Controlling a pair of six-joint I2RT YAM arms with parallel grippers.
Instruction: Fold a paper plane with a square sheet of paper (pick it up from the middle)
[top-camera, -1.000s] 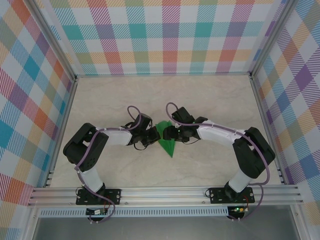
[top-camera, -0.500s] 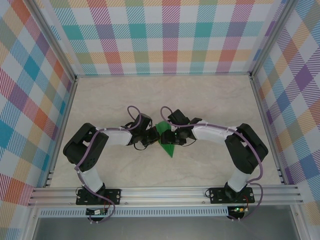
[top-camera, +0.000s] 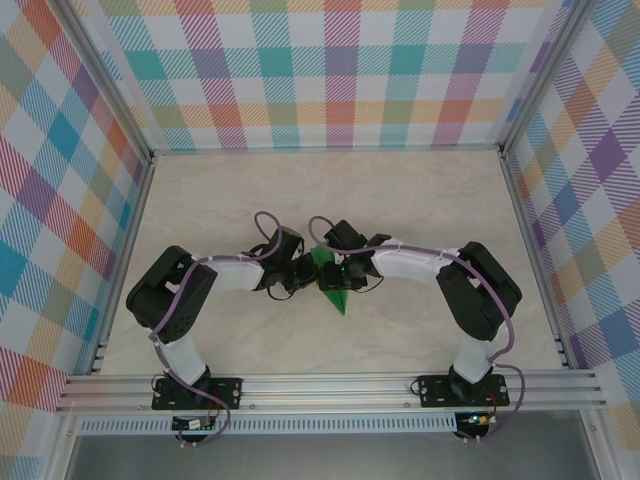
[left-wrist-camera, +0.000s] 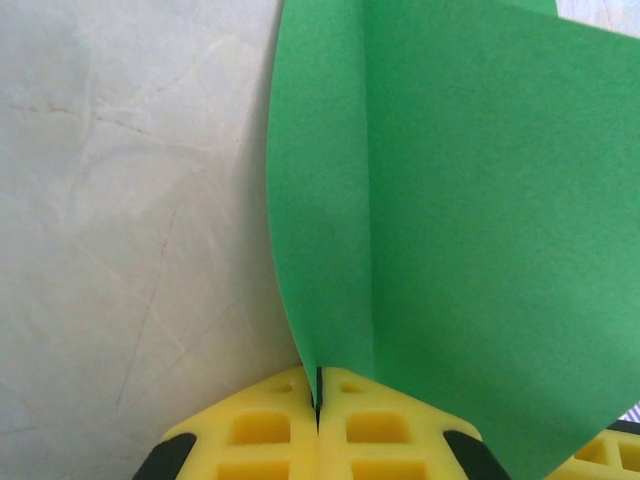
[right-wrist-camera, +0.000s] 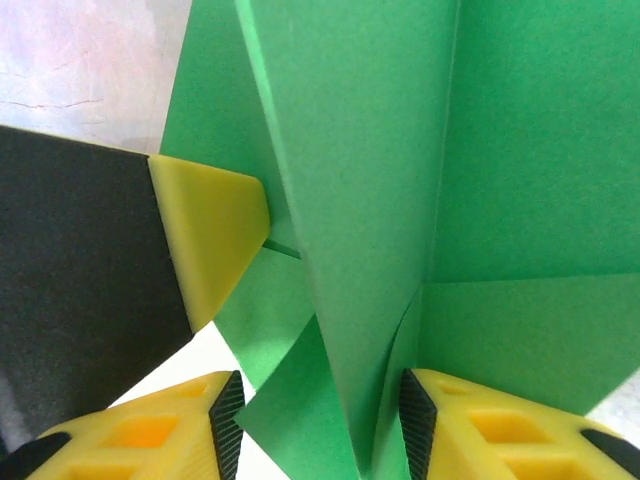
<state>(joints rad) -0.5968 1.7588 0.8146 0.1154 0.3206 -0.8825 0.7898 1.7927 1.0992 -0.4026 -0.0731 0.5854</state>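
Note:
The bright-green sheet of paper (top-camera: 334, 291) lies mid-table, folded into a narrow pointed plane shape with its tip toward the near edge. My left gripper (top-camera: 304, 277) is at its left side. In the left wrist view the left gripper (left-wrist-camera: 318, 385) is shut on an upright flap of the paper (left-wrist-camera: 450, 220). My right gripper (top-camera: 340, 274) reaches in from the right. In the right wrist view the right gripper (right-wrist-camera: 320, 425) stands open, and the raised centre fold of the paper (right-wrist-camera: 370, 150) runs between its fingers (right-wrist-camera: 222, 420). A yellow left fingertip (right-wrist-camera: 212, 235) shows beside the fold.
The pale marble-pattern tabletop (top-camera: 420, 200) is walled by checked panels (top-camera: 330, 70) at the back and both sides. An aluminium rail (top-camera: 330, 390) with both arm bases runs along the near edge.
The right arm has swung left, closer over the paper, and its jaws have narrowed round the raised fold. The left gripper has kept its hold and place.

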